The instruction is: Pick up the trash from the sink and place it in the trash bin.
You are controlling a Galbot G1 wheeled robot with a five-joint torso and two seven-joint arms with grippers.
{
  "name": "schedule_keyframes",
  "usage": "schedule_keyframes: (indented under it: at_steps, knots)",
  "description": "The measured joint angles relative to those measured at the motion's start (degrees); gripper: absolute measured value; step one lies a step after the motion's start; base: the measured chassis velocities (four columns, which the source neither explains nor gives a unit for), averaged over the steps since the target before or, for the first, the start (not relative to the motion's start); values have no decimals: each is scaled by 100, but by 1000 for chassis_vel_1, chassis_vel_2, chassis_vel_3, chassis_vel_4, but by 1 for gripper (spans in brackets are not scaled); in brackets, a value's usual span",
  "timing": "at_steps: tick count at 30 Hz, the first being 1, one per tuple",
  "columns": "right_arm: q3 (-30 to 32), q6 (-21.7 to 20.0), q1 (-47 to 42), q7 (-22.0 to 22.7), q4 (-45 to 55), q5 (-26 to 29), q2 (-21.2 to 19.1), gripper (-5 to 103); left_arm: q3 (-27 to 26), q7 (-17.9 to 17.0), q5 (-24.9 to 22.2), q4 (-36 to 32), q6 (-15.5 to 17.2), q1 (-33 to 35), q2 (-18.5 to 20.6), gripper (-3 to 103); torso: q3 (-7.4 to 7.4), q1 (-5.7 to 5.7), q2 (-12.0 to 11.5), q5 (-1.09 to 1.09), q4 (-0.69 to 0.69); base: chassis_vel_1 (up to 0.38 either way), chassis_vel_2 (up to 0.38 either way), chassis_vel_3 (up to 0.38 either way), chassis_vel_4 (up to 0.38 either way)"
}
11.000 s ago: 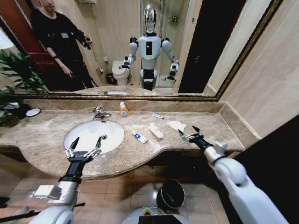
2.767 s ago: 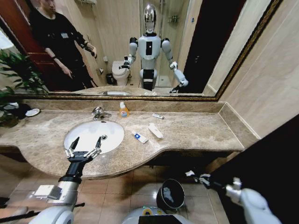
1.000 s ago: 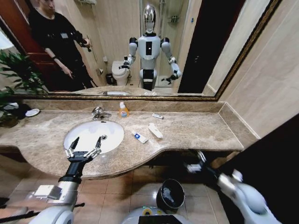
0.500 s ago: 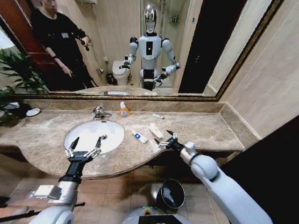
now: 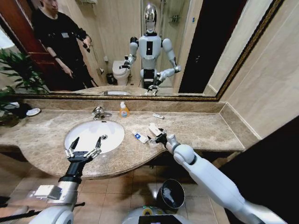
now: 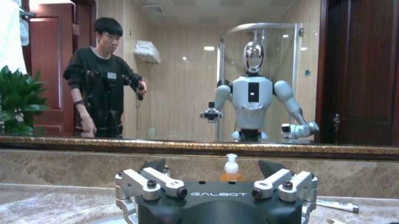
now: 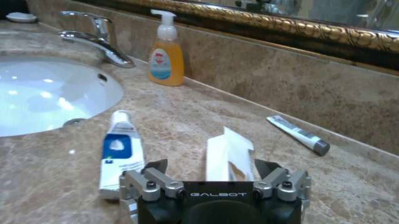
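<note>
On the marble counter to the right of the white sink (image 5: 110, 130) lie a flat white packet (image 5: 155, 129), a white-and-blue packet (image 5: 139, 136) and a tiny white tube (image 5: 158, 116). My right gripper (image 5: 155, 136) is open, low over the near end of the flat packet (image 7: 229, 154); the white-and-blue packet (image 7: 118, 155) lies just beside one finger (image 7: 151, 174). Over the sink's front rim my left gripper (image 5: 87, 140) hangs open and empty. The black trash bin (image 5: 170, 193) stands on the floor below the counter.
An orange soap bottle (image 5: 124, 110) and a chrome tap (image 5: 98, 112) stand at the back of the basin. A wide mirror runs behind the counter (image 5: 201, 128), and a plant (image 5: 11, 84) is at the far left. A wall closes off the right end.
My right arm has swung up from beside the bin to the counter and now stands at the flat packet. The tissue that lay on the counter's right is gone from there. The left arm is still.
</note>
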Motion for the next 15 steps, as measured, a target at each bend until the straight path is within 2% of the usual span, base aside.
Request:
schedule_keyframes:
  at_steps: [1,2,4,8,12,13,15]
  knots:
    - [0,0,0,0,0,0,0,95,0,0,0,0,0,0,0,100,0,0,0,0,0,0,0,0,0]
    - [5,-14,18,-6,-37,35,-38,88,0,0,0,0,0,0,0,100,0,0,0,0,0,0,0,0,0]
    - [13,-19,21,-18,-64,41,-60,88,0,0,0,0,0,0,0,100,0,0,0,-1,0,0,0,0,0]
    - [50,-36,2,-101,-135,50,-121,71,0,0,0,0,0,0,0,100,0,-1,0,0,-1,0,0,0,0]
    - [57,-38,12,-153,-187,52,-145,68,0,0,0,0,0,0,0,100,0,-1,0,0,-1,0,0,0,0]
    - [59,-39,16,-167,-194,50,-154,59,0,0,0,0,0,0,0,100,0,-1,0,1,0,0,0,0,0]
    - [59,-35,18,-170,-195,45,-163,56,0,0,0,0,0,0,0,100,0,-1,0,0,-1,0,0,0,0]
